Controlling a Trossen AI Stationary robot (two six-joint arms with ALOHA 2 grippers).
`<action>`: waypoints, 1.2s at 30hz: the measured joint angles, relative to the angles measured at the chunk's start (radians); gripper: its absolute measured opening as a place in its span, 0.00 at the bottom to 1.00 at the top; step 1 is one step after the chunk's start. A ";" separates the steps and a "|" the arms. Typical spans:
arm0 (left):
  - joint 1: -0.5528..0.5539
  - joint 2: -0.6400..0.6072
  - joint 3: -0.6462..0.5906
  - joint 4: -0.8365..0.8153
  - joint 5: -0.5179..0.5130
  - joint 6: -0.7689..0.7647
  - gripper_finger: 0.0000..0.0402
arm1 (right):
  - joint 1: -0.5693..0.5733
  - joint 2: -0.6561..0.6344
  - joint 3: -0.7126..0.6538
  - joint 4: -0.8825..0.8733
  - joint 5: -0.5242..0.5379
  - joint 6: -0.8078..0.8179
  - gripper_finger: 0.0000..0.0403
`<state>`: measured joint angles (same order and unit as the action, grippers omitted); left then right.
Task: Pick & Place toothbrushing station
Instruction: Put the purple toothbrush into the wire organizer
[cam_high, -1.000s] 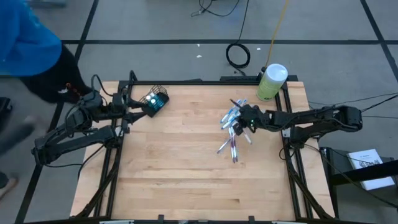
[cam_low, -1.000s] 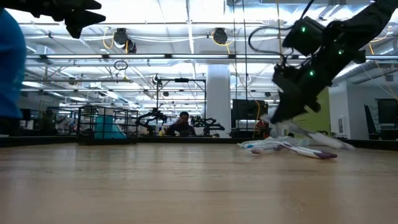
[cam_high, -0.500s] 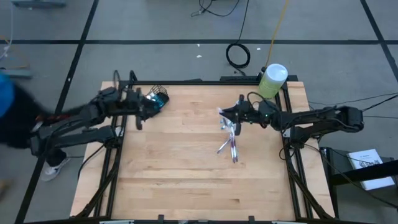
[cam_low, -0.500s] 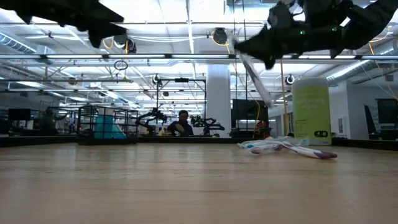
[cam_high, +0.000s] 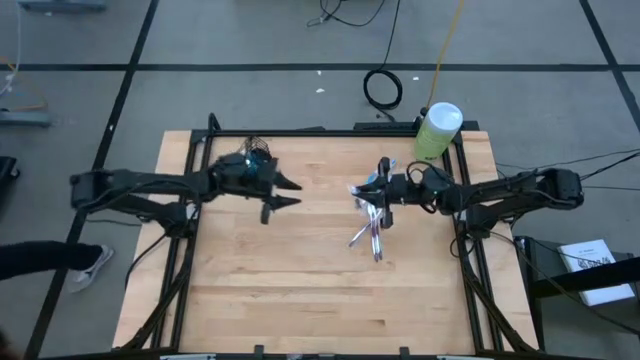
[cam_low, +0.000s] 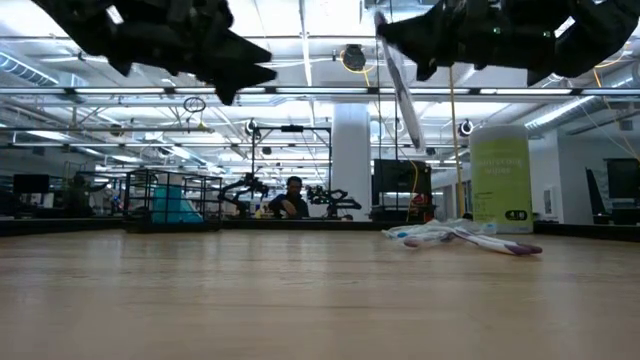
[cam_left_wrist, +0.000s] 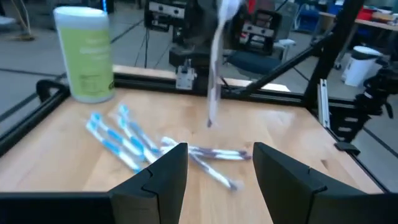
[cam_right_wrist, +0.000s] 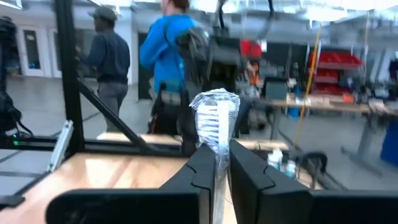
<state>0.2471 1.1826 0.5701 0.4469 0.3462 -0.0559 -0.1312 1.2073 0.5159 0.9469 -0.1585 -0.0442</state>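
High view: the right gripper (cam_high: 385, 190) is seen right of centre, pinched on a toothbrush (cam_high: 383, 178), above the toothbrush pile (cam_high: 371, 228). The left gripper (cam_high: 285, 194), fingers spread, is left of centre, the wire-mesh cup holder (cam_high: 256, 152) at upper left behind it.

Low view: the held toothbrush (cam_low: 402, 90) hangs tilted at upper centre, clear of the pile (cam_low: 460, 236).

Right wrist view: the handle is clamped between the fingers just below the bristle head.

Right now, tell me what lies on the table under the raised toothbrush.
Under the raised toothbrush, shut in the right fingers, a loose pile of toothbrushes lies on bare wood. The arm covers the pile's far end from above, so a full count is impossible.
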 joint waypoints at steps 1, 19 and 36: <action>-0.011 0.040 0.000 0.063 -0.012 -0.002 0.47 | 0.007 0.000 0.000 0.010 0.000 -0.009 0.04; -0.184 0.538 0.245 0.662 -0.042 -0.008 0.47 | 0.035 0.004 0.000 0.013 0.054 -0.024 0.04; -0.174 0.638 0.403 0.530 -0.074 0.045 0.47 | 0.060 0.004 0.000 0.029 0.057 -0.057 0.05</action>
<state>0.0734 1.8207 0.9733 0.9765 0.2724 -0.0105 -0.0708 1.2110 0.5159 0.9756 -0.1017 -0.1016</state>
